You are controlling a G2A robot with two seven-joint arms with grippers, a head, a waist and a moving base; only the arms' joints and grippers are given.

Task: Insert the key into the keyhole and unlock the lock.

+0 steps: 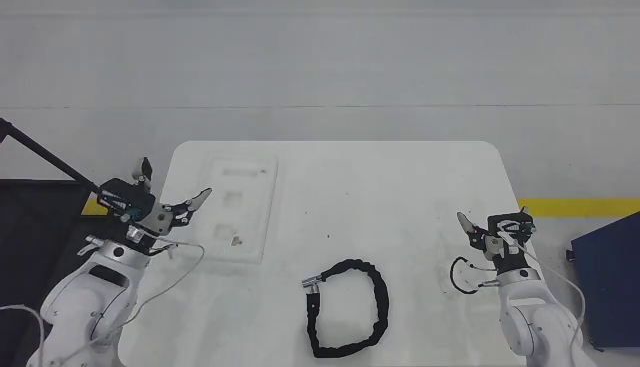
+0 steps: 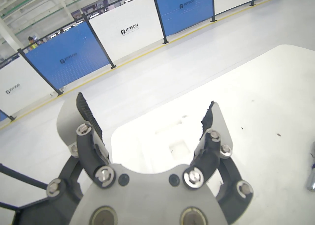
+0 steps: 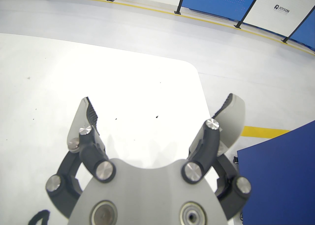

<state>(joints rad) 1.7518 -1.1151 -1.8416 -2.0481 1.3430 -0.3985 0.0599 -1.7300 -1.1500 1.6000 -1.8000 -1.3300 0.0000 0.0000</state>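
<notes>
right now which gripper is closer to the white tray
Left. The left gripper hovers open right beside the white tray. The right gripper is at the opposite side of the table, beyond the chain lock.

Black chain lock (image 1: 381, 297) lies curled in an open loop.

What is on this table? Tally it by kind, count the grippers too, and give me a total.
Chain lock: 1
White tray: 1
Small dark item in the tray, too small to identify: 1
Grippers, both open: 2 (left gripper, right gripper)
Total: 5
</notes>
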